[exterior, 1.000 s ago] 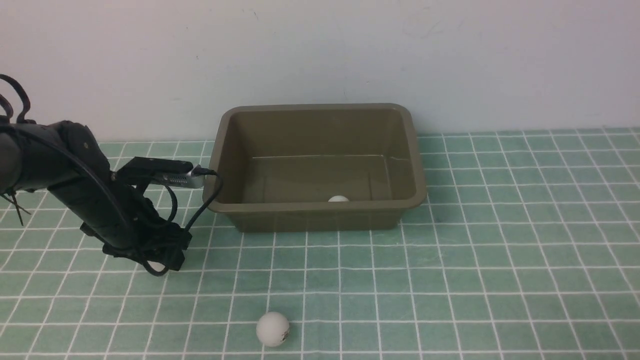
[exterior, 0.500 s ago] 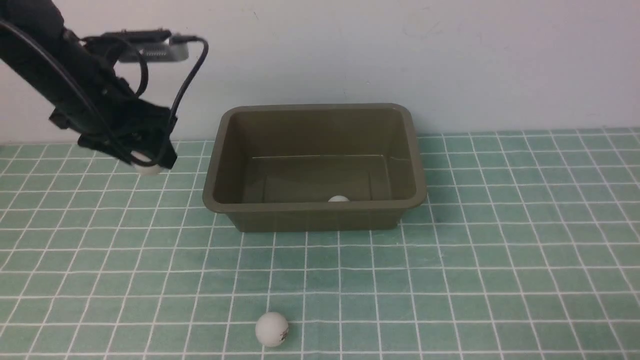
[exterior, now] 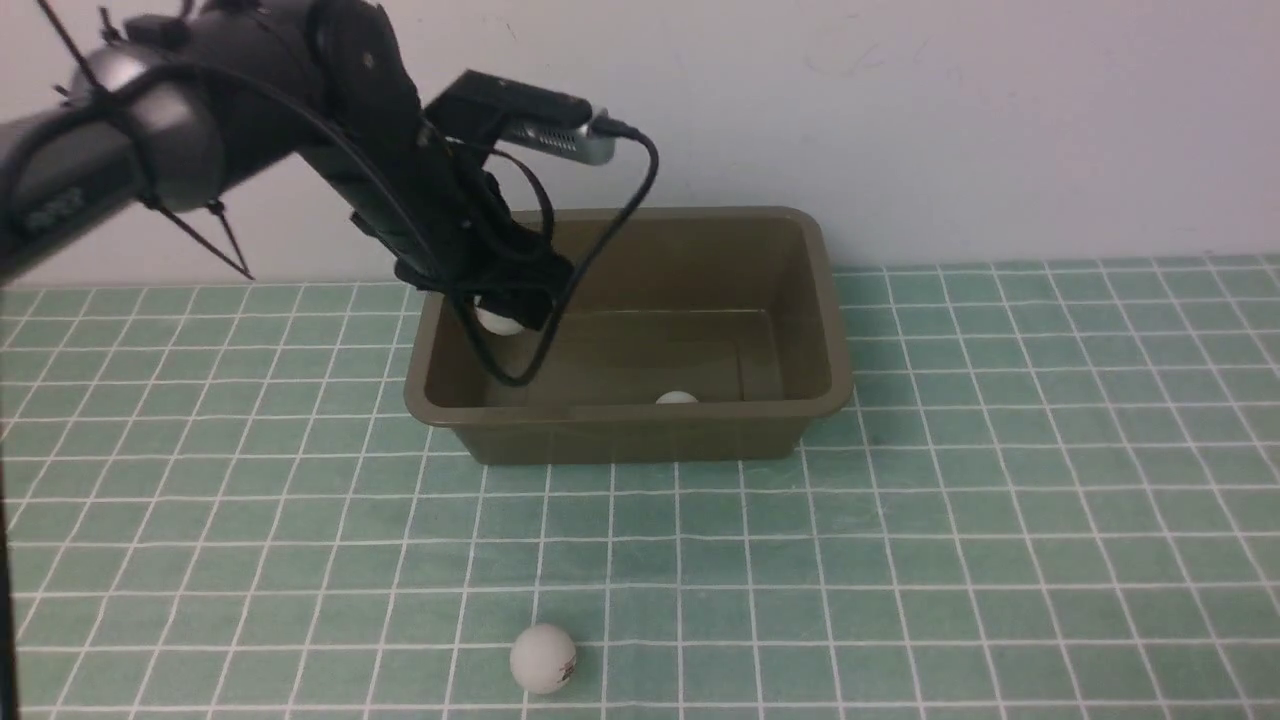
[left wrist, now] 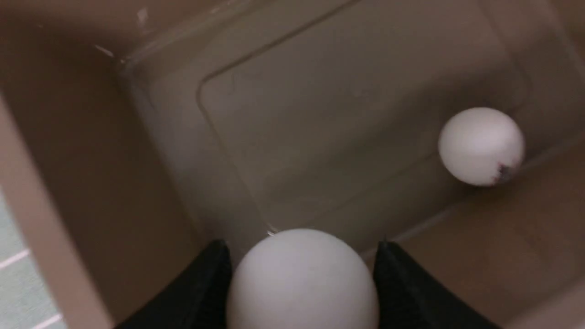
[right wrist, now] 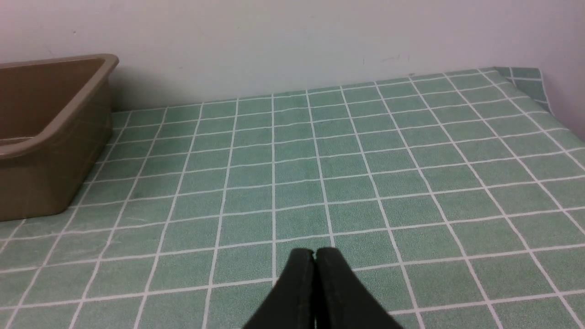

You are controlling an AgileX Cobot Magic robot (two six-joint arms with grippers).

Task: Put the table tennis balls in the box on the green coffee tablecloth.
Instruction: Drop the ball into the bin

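The olive-brown box (exterior: 640,425) stands at the back of the green coffee tablecloth (exterior: 950,520). My left gripper (exterior: 505,315) hangs over the box's left end, shut on a white table tennis ball (exterior: 497,320) that bulges between its black fingers (left wrist: 201,292). That held ball (left wrist: 301,281) hovers above the box floor (left wrist: 320,128). A second ball (exterior: 677,398) lies inside by the near wall, its dark mark showing in the left wrist view (left wrist: 481,145). A third ball (exterior: 543,658) rests on the cloth near the front. My right gripper (right wrist: 314,256) is shut, empty, well above the cloth.
A white wall (exterior: 900,120) rises right behind the box. The cloth's far right corner (right wrist: 525,77) folds up against a side wall. The box corner (right wrist: 55,137) sits left of my right gripper.
My left arm has lifted the ball off the cloth at the left, carried it up and rightward, and now holds it over the box's left end. The right gripper's earlier state is unseen.
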